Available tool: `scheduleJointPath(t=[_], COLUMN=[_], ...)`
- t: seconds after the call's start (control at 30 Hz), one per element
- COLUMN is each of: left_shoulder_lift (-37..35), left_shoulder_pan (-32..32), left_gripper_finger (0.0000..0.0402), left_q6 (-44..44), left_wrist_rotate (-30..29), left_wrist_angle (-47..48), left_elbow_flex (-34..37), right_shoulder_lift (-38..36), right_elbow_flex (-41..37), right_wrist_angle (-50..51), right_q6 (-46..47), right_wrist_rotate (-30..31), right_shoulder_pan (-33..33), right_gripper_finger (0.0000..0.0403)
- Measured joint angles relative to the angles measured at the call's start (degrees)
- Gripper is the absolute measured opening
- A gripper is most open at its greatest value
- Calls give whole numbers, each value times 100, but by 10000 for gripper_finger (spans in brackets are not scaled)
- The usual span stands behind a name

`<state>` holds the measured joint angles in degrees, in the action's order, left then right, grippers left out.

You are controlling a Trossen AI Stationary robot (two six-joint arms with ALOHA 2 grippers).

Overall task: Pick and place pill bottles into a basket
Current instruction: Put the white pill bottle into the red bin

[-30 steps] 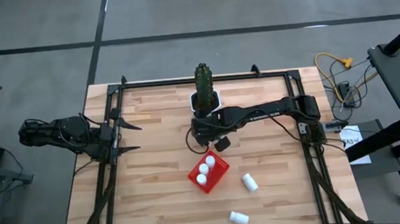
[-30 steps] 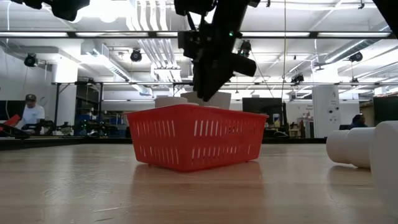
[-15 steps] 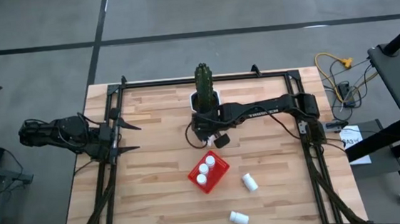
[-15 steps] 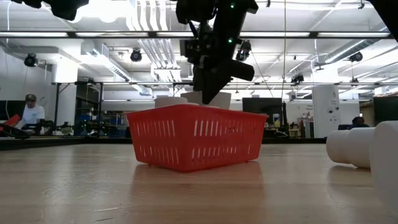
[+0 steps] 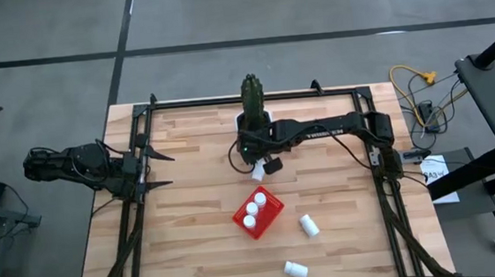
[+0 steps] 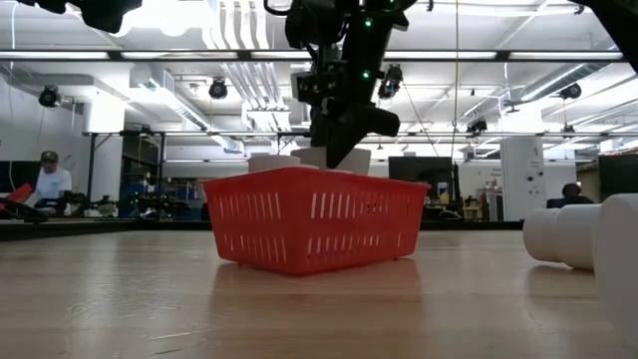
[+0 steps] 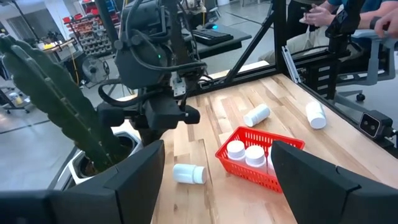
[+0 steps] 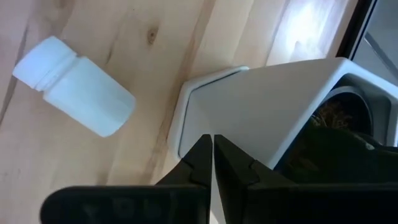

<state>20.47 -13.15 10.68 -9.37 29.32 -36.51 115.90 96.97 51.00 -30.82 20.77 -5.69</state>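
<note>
The right end effector (image 5: 253,158) has pulled back from behind the small square bright-red plastic basket (image 5: 274,212) toward the white hexagonal cactus pot (image 8: 273,106), its fingers now pinched together on nothing. Three small white cylindrical pill bottles (image 5: 254,209) stand in the basket, so that drop looks done; a fourth bottle (image 8: 78,96) lies on the wooden bench (image 5: 191,205) beside the pot, probably the next pick, with two more (image 5: 308,225) lying right of the basket. The left end effector (image 5: 163,170) waits partly open at the bench's left edge.

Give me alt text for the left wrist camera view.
The right gripper, shut and empty, hangs above a pill bottle lying by a potted cactus. A red basket holds more bottles, and two lie beyond it on the wooden table.
</note>
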Motion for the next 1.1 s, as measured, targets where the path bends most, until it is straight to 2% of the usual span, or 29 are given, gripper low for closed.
scheduleJointPath(t=[1.1], left_shoulder_lift=[-2], left_shoulder_pan=[0], left_gripper_finger=[277], left_q6=[1], left_wrist_rotate=[5], left_wrist_angle=[-24], left_elbow_flex=[-11], right_shoulder_lift=[10], right_elbow_flex=[-74], right_wrist_angle=[-44], right_q6=[-412], right_wrist_rotate=[165], right_shoulder_pan=[-450], right_gripper_finger=[8])
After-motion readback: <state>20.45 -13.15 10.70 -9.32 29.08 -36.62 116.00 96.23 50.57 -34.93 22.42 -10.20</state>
